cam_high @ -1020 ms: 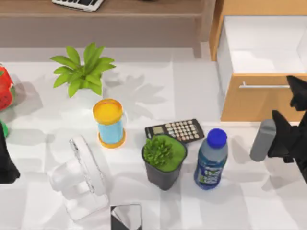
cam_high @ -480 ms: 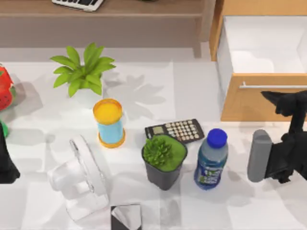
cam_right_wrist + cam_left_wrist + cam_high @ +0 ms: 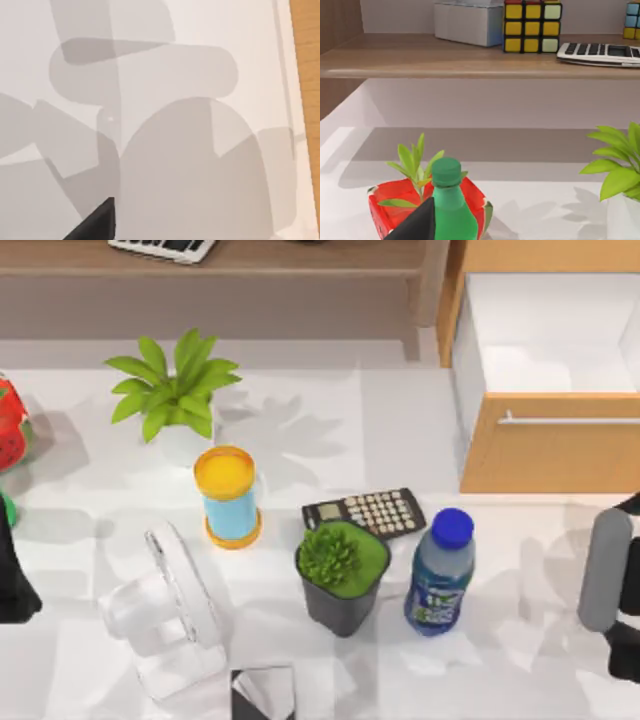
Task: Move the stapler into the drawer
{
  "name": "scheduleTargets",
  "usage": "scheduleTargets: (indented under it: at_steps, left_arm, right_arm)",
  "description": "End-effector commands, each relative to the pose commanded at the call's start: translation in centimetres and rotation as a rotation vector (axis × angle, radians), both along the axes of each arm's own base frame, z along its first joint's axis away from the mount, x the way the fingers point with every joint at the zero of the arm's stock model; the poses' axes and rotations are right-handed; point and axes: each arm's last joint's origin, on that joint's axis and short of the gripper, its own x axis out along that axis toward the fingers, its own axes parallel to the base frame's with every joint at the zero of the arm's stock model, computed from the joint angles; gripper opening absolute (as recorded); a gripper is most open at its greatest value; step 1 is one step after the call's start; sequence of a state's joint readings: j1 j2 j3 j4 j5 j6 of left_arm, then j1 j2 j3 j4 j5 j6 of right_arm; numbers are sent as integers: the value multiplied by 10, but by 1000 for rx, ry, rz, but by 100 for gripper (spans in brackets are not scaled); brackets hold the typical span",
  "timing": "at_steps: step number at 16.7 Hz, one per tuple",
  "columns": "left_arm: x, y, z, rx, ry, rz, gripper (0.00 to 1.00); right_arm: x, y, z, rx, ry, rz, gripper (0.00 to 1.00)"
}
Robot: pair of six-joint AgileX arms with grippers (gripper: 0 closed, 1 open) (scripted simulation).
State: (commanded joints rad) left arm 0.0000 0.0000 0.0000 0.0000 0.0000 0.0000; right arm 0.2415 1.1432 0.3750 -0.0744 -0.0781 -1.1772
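Note:
My right wrist camera, a grey rounded bar, hangs above the table at the far right of the top view, with its shadow cast on the table to its left. My right gripper (image 3: 627, 640) is empty at the picture's right edge. In the right wrist view soft grey shadows lie on a white surface beside one black fingertip (image 3: 95, 222). The drawer (image 3: 550, 455) stands open at the back right, with its silver bar handle (image 3: 560, 420) and white inside (image 3: 550, 335). My left gripper (image 3: 12, 580) is parked at the table's left edge.
A blue-capped bottle (image 3: 440, 575), a dark potted plant (image 3: 342, 575) and a calculator (image 3: 365, 512) stand left of the right gripper. Further left are a yellow-topped cylinder (image 3: 230, 495), a leafy plant (image 3: 172, 390) and a white fan (image 3: 165, 610). The brown shelf (image 3: 250, 260) runs along the back.
The right gripper has moved to the right and a little toward the front edge. The left arm has stayed still.

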Motion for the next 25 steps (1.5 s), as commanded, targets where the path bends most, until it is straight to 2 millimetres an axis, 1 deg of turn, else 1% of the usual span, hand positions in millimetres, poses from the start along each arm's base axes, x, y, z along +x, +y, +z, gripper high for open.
scheduleTargets:
  at_steps: [3,6,9,12,14,21,23,25]
  left_arm:
    - [0,0,0,0,0,0,100]
    - [0,0,0,0,0,0,100]
    - [0,0,0,0,0,0,100]
    - [0,0,0,0,0,0,100]
    - [0,0,0,0,0,0,100]
    - [0,0,0,0,0,0,100]
    - [0,0,0,0,0,0,100]
    - [0,0,0,0,0,0,100]
  right_arm:
    - [-13,-25,2,27,283,-213,100]
    - [-24,-53,13,59,502,-480,100]
    - [-30,-81,32,94,637,-744,100]
    - [-35,-99,45,113,726,-913,100]
    - [-36,-104,49,115,754,-962,100]
    - [-37,-104,49,115,756,-964,100]
    - [-36,-104,40,115,761,-968,100]
    - [-34,-105,25,115,758,-969,100]
